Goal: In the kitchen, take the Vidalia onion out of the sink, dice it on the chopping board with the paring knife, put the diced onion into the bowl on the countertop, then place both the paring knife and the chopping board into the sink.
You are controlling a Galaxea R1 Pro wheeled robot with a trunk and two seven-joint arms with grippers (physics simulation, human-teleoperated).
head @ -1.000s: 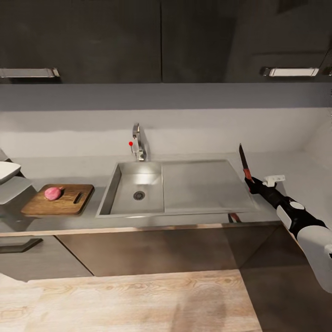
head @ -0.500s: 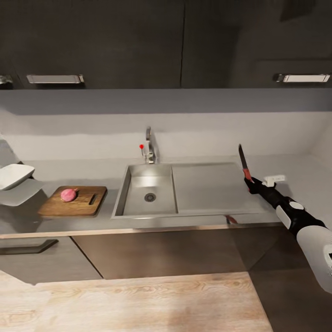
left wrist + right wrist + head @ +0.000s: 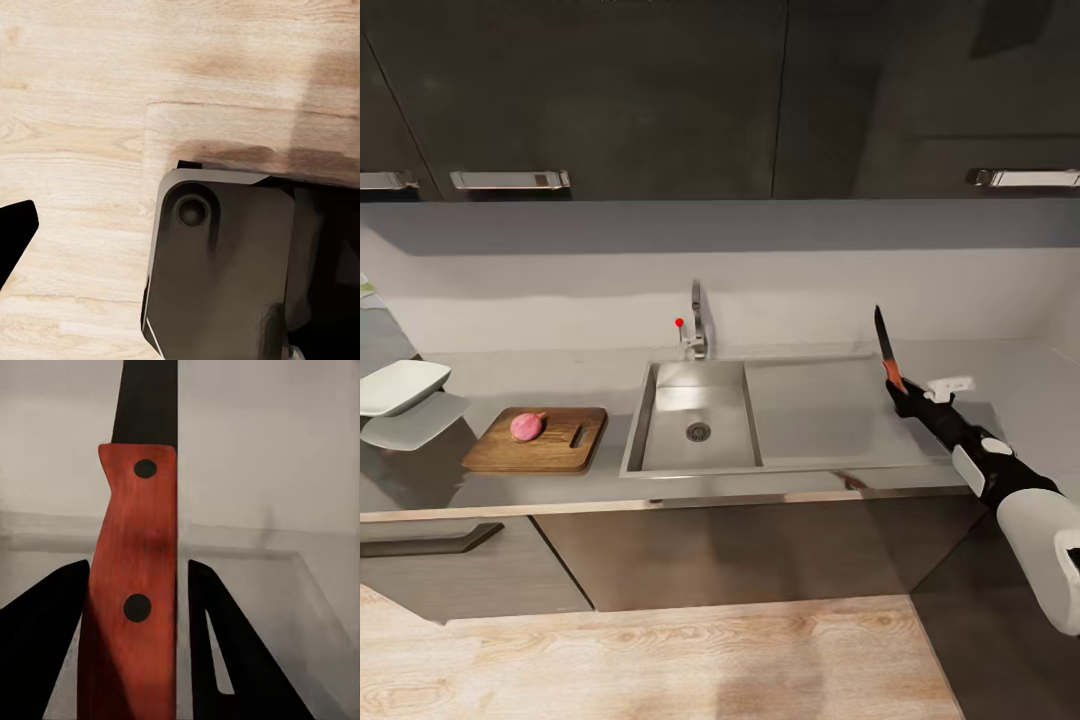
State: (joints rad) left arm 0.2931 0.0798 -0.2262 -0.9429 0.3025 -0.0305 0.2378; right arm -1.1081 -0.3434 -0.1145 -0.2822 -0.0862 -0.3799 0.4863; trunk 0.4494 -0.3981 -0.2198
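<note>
A pink Vidalia onion (image 3: pixel 528 426) lies on the dark-brown chopping board (image 3: pixel 550 445), which rests on the grey countertop (image 3: pixel 490 372) left of the sink (image 3: pixel 695 400). The white bowl (image 3: pixel 400 386) stands further left on the countertop. My right gripper (image 3: pixel 903 390) is shut on the paring knife (image 3: pixel 886 355) and holds it blade-up above the sink's drainboard. In the right wrist view, the black fingers (image 3: pixel 45 637) clamp the knife's reddish handle (image 3: pixel 135 585). One black fingertip (image 3: pixel 15 232) of my left gripper stands far out to the side over the wooden floor, nothing in it.
A faucet (image 3: pixel 699 320) with a red knob rises behind the sink basin. Dark upper cabinets (image 3: pixel 660 100) hang above the grey wall. A white block (image 3: pixel 947 385) sits on my right wrist. The robot's dark base (image 3: pixel 225 262) shows over the floor.
The whole head view has shifted: sink, board and bowl slid to the right in the picture, so the camera moved left. The knife stays upright in my right gripper.
</note>
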